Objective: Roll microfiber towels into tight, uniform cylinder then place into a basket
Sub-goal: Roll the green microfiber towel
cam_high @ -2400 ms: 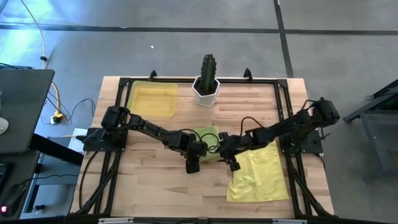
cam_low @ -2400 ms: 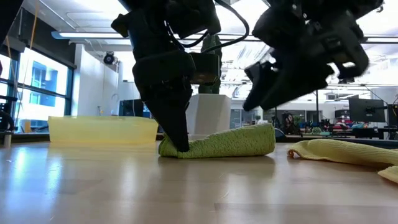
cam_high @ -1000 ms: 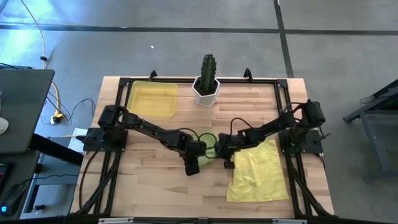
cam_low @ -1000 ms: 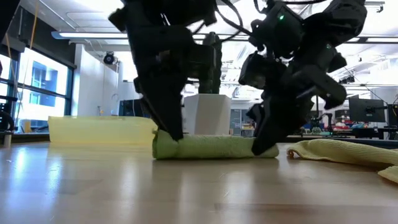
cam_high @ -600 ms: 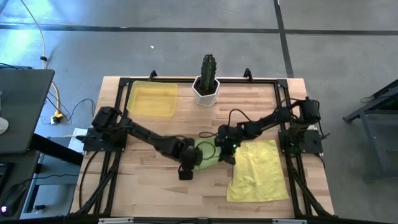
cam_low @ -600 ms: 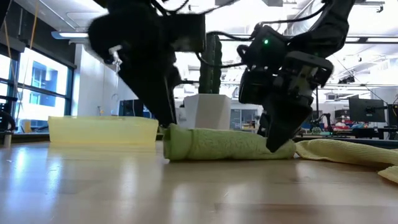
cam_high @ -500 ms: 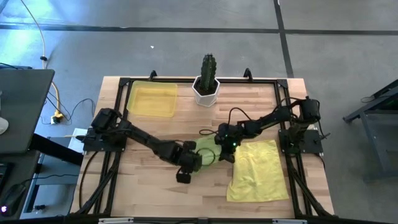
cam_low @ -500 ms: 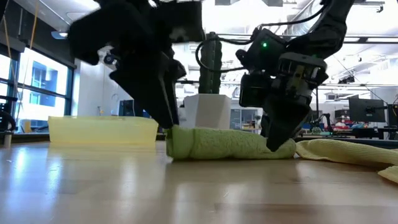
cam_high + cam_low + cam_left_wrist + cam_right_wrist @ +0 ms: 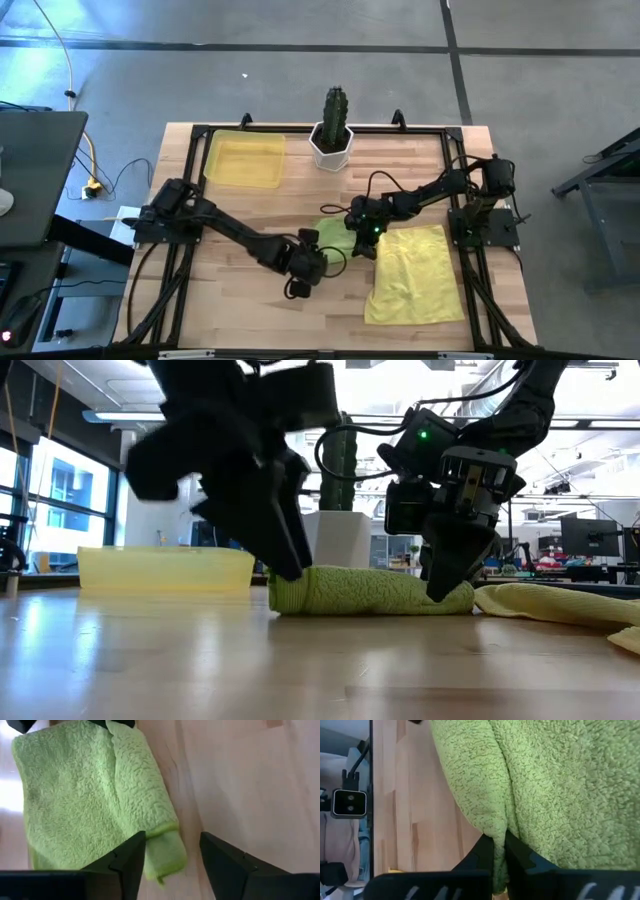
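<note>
A lime green microfiber towel (image 9: 333,236), folded with one edge turned over, lies on the wooden table at mid-table. My left gripper (image 9: 172,856) stands open at the green towel's left end, and a loose towel corner (image 9: 165,854) lies between its fingers. My right gripper (image 9: 499,851) is shut on the green towel's right end (image 9: 448,596). A pale yellow towel (image 9: 413,272) lies spread flat to the right. The yellow basket (image 9: 245,160) stands at the far left. My left gripper's fingers stand on either side of the green towel's corner; I cannot tell whether they touch it. My right gripper pinches a fold of the green towel (image 9: 496,831) between its two fingers at the towel's right end. It comes from above, pointing down. The green towel lies on the table.
A white hexagonal pot with a green cactus (image 9: 333,128) stands at the far edge, beside the basket. A black frame (image 9: 300,131) runs round the table's edges. Bare wood lies in front of the green towel toward the near edge.
My left gripper has moved toward the near edge and tipped over at the green towel's left end. My right gripper has come down and shut on the green towel's right end. The green towel has shifted a little to the right.
</note>
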{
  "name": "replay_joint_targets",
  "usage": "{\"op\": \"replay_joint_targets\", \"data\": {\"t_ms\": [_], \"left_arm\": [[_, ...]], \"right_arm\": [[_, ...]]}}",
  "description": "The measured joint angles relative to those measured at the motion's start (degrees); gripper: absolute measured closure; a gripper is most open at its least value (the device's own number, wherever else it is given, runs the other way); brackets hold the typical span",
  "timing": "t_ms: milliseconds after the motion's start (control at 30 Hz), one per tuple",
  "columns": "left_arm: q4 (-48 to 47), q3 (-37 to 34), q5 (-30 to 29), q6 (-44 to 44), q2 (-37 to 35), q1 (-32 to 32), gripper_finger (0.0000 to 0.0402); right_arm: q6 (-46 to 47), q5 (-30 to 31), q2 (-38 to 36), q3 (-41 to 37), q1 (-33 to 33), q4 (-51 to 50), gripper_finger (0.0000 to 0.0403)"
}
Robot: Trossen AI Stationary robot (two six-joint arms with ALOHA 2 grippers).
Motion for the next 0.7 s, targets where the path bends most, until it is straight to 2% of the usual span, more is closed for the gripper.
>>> {"op": "replay_joint_targets", "data": {"t_ms": [133, 267, 467, 700], "left_arm": [[0.01, -0.01, -0.63, -0.33, 1.80, 0.74, 0.0202], [0.23, 0.00, 2.51, -2.96, 2.83, 2.48, 0.0204], [0.31, 0.18, 11.48, -11.58, 3.41, 6.24, 0.0247], [0.81, 0.24, 23.65, -18.78, 3.46, 7.96, 0.0311]], "right_arm": [[-0.25, 0.02, 0.00, 0.02, 0.00, 0.22, 0.0397], [-0.55, 0.00, 0.00, 0.02, 0.00, 0.35, 0.0394], [-5.99, -0.07, 0.00, 0.00, 0.02, 0.54, 0.0380], [-15.47, -0.35, -0.98, 0.02, 0.02, -0.14, 0.0308]]}}
